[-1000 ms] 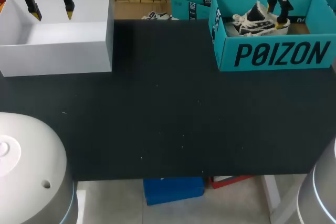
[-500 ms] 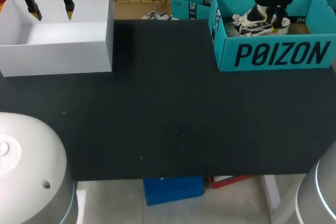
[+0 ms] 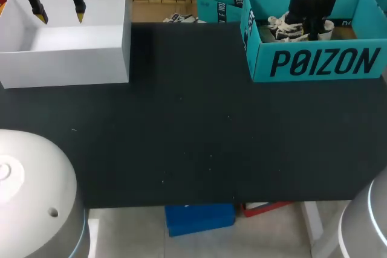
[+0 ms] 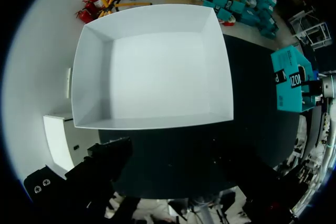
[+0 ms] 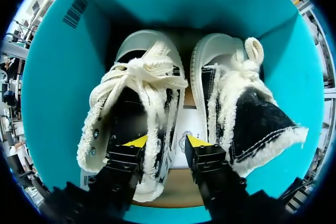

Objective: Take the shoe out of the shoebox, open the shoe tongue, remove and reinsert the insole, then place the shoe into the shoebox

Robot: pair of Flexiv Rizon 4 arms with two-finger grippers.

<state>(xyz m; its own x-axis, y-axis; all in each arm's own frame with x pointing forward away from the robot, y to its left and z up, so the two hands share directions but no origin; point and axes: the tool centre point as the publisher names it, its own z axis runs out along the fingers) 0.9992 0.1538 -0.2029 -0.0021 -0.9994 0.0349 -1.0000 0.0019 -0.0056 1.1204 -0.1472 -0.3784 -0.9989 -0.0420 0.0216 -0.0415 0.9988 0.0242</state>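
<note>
Two black canvas shoes with frayed cream edges and cream laces lie side by side in the teal shoebox (image 3: 320, 61) at the table's far right. In the right wrist view my right gripper (image 5: 167, 141) is down in the box. One fingertip (image 5: 137, 141) sits inside the opening of one shoe (image 5: 136, 87). The other fingertip sits outside it, in the gap before the second shoe (image 5: 247, 108). That shoe's side wall stands between the fingers, with a sliver of gap at the outer finger. My left gripper (image 3: 60, 14) hangs open and empty over the white box (image 3: 66, 58).
The white box (image 4: 152, 121) stands open at the table's far left corner. The black tabletop (image 3: 193, 131) stretches between the two boxes. The teal box walls (image 5: 58, 77) close in tightly around the shoes and my right gripper.
My right gripper has sunk deeper into the shoebox and its fingers have drawn closer together around the shoe's side. The left arm has not moved.
</note>
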